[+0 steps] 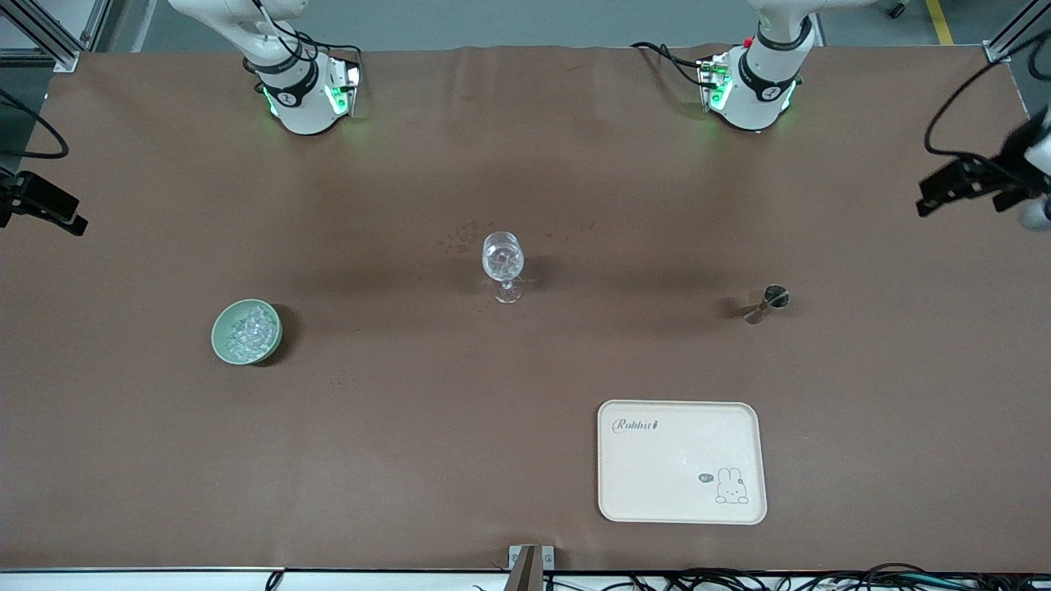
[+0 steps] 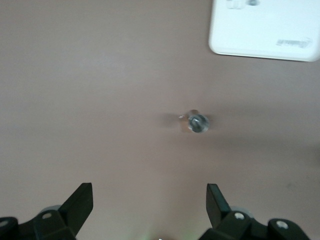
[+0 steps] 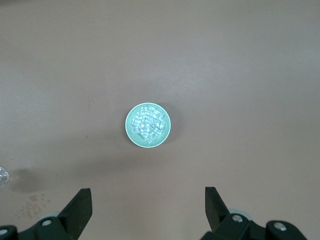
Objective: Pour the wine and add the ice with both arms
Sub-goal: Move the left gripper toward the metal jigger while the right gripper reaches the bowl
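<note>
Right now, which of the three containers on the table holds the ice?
The green bowl toward the right arm's end, heaped with clear ice. The stemmed glass at mid-table and the metal jigger toward the left arm's end show no such heap.

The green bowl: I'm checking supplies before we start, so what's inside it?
The green bowl holds a heap of small clear ice lumps, seen from both the front and right wrist views. The heap covers the bowl's bottom, so anything beneath the ice cannot be seen.
</note>
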`<action>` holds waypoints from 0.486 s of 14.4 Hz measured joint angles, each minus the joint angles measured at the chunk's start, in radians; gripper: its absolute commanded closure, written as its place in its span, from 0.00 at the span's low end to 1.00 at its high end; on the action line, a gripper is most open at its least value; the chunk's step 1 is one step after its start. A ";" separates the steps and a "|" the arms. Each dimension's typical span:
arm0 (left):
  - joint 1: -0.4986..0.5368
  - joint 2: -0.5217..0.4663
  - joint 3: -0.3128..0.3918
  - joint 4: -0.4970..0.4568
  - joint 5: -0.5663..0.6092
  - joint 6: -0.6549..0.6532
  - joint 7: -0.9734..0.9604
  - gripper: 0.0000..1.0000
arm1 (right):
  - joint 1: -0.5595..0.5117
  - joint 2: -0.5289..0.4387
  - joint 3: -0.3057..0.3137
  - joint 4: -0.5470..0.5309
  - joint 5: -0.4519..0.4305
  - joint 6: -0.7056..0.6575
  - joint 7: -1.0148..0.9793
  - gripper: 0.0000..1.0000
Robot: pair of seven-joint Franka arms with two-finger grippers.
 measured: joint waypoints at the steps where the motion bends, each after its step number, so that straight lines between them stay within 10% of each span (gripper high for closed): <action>1: 0.042 0.046 0.002 0.016 0.000 0.018 0.000 0.00 | 0.000 0.000 0.000 0.000 0.000 0.000 0.000 0.00; 7: 0.152 0.330 0.004 0.124 -0.001 0.065 -0.267 0.00 | 0.000 0.000 0.000 0.000 0.000 -0.004 0.000 0.00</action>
